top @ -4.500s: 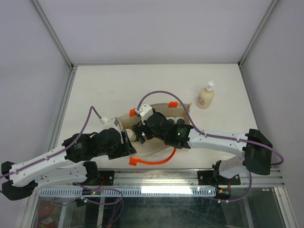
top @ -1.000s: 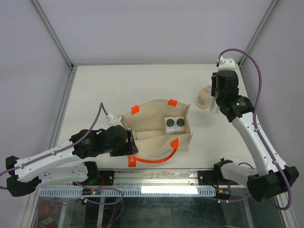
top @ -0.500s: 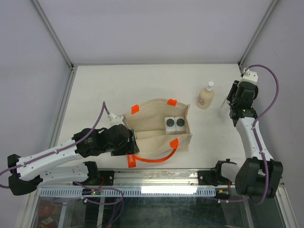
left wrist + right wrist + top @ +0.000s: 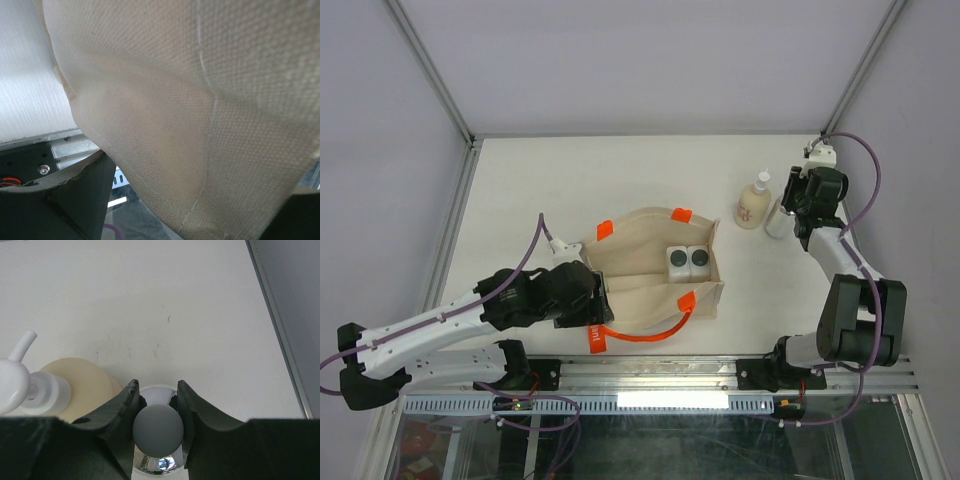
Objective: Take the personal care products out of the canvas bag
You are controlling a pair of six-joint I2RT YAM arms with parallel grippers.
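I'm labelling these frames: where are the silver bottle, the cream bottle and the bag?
silver bottle (image 4: 157, 427), right wrist view, on its grey round cap.
cream bottle (image 4: 752, 208), top view, on its body.
bag (image 4: 640, 265), top view, on bare canvas inside.

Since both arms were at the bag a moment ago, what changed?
The right gripper swung out of the canvas bag to the far right, carrying the silver bottle, now held beside the cream bottle. The left gripper stays clamped on the bag's edge; two white bottles remain inside.
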